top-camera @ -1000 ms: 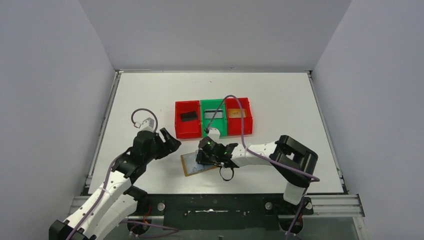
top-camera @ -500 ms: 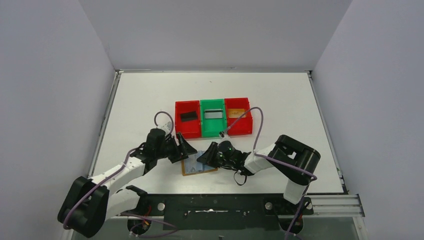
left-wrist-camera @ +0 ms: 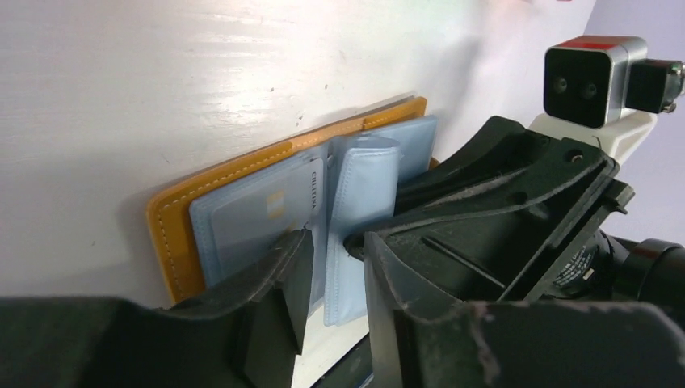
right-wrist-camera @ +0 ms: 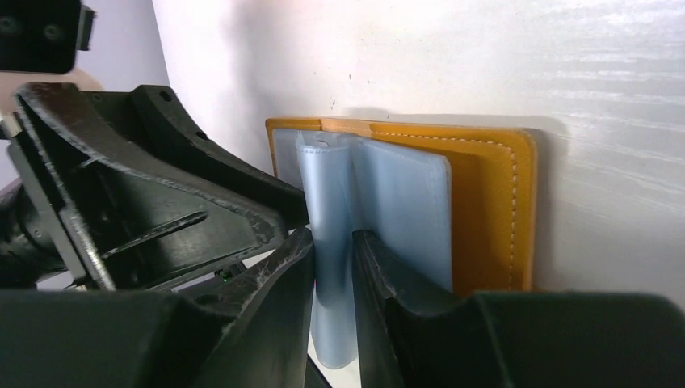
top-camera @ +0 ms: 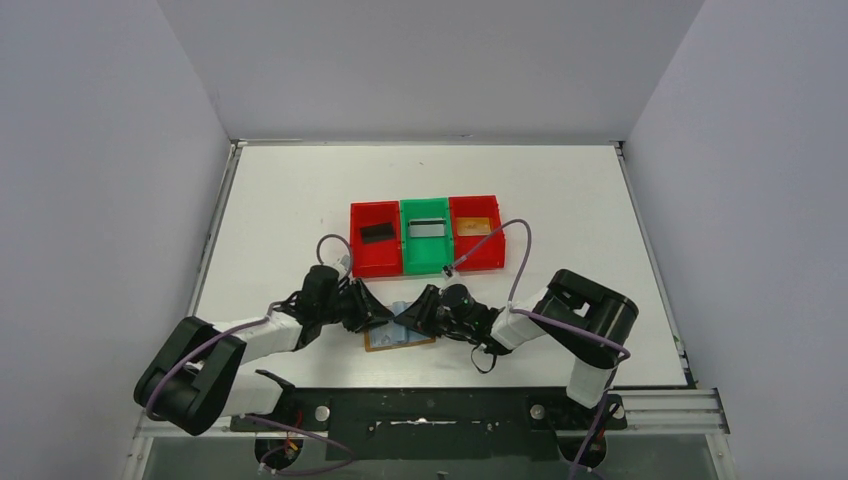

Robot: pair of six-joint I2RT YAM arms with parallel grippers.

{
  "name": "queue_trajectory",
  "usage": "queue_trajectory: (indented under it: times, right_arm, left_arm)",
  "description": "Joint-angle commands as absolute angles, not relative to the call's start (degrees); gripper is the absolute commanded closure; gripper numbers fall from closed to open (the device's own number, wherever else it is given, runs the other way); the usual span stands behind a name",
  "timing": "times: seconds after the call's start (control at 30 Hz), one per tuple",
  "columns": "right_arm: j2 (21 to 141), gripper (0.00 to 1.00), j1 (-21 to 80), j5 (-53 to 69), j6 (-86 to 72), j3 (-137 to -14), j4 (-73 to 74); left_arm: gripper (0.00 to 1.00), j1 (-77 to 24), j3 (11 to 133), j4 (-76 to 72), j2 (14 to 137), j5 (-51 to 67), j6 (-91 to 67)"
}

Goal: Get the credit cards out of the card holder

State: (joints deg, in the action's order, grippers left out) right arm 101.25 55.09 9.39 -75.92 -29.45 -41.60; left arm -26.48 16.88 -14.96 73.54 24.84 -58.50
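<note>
The card holder [top-camera: 392,340] lies open at the near edge of the table [top-camera: 560,200]; while the right hand [right-wrist-camera: 333,242] pinches its blue leaf [right-wrist-camera: 327,186] upright, the left hand [left-wrist-camera: 335,242], nearly closed with grip unclear, should catch only the card [left-wrist-camera: 271,214] and slide it out.

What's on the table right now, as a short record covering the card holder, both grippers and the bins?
card holder: open flat on the table, orange cover down, blue panels up
middle flap: standing up
right gripper: shut on the middle flap
left gripper: both jaws on the pocketed card's side of the middle flap, grip unclear
pocketed card: one showing in a blue panel
bins: red, green, red in a row beyond the holder, a loose card in each
</note>
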Motion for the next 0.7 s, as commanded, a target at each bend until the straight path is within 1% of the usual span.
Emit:
queue_trajectory:
  times: [0.0, 0.07, 0.27, 0.53, 0.6, 0.67]
  right_arm:
    - [101.6, 0.74, 54.7, 9.3, -76.4, -28.5, -45.1]
    - [101.2, 0.73, 54.7, 9.3, -76.4, -28.1, -45.8]
    - [101.7, 0.71, 54.6, 10.0, -76.4, -27.8, -47.8]
    - [102.5, 0.71, 54.4, 10.1, -77.5, -26.8, -51.0]
    - [102.3, 0.74, 54.5, 9.4, -78.2, -26.1, -51.4]
    - [101.9, 0.74, 54.5, 9.1, -78.3, -25.4, -52.6]
  left_arm:
    - [0.76, -27.0, 16.2, -19.6, 75.3, 23.3, -58.5]
    - [0.81, -27.1, 15.6, -19.4, 75.0, 22.0, -58.8]
    - [0.99, -27.1, 14.3, -18.7, 73.7, 19.6, -59.3]
    - [1.00, -27.1, 15.1, -15.7, 74.0, 18.3, -57.7]
    - [1.00, -27.1, 14.8, -16.5, 73.6, 18.5, -57.7]
    - [1.00, -27.1, 14.4, -18.6, 73.6, 20.1, -57.7]
